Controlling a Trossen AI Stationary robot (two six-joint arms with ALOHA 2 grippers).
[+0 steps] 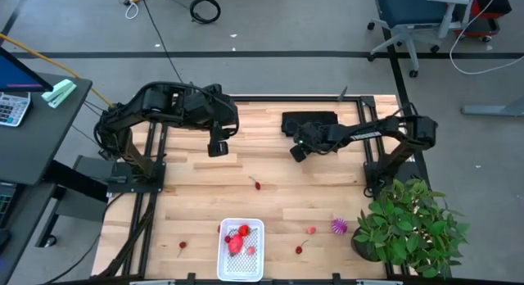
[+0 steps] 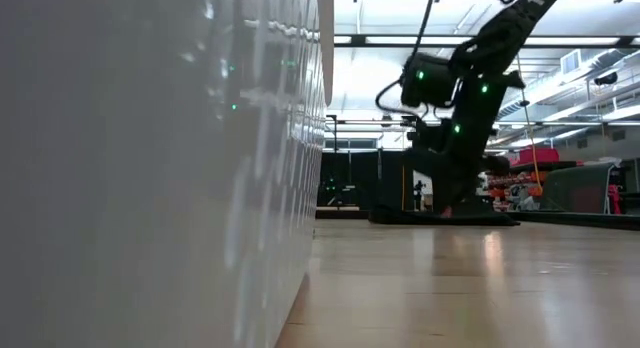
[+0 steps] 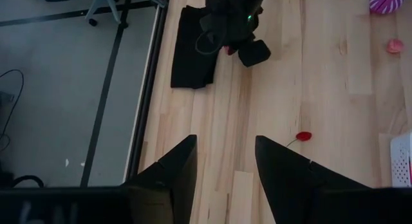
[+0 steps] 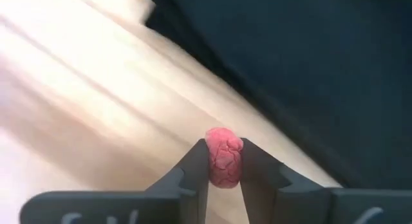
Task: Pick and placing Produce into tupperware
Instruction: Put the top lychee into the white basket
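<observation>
Pinching a small pink-red toy fruit [image 4: 224,157] between its two fingers, the right hand [image 4: 224,166] grasps the piece across its middle, low over the bench [image 1: 270,166] beside the black cloth [image 1: 309,121]. Its crackled skin looks rubbery and light, probably a raspberry, so a mild squeeze should hold it without slip. The left hand [image 3: 225,163] hangs released above bare wood. The white tupperware [image 1: 241,269] sits at the near edge with red produce [image 1: 237,240] inside. A cherry [image 1: 257,185] and a spiky purple piece [image 1: 339,227] lie loose; grip these across their bodies, not by stems.
</observation>
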